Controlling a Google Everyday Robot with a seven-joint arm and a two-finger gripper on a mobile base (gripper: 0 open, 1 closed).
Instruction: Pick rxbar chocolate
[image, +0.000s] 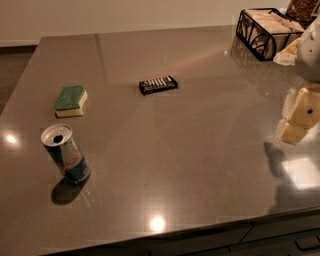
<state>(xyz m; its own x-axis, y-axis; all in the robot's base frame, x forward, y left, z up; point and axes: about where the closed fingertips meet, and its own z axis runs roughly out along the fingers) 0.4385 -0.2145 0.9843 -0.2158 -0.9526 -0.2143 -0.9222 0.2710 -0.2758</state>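
Your cream-coloured gripper (298, 120) hangs at the right edge over the glossy grey countertop (200, 150). It is wide open. The flat black-wrapped rxbar chocolate (158, 84) lies well apart, mid-table, right of the green-and-yellow sponge (70, 100).

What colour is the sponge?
The sponge is green on top and yellow underneath, seen in the camera view. The gripper is far off at the right edge.
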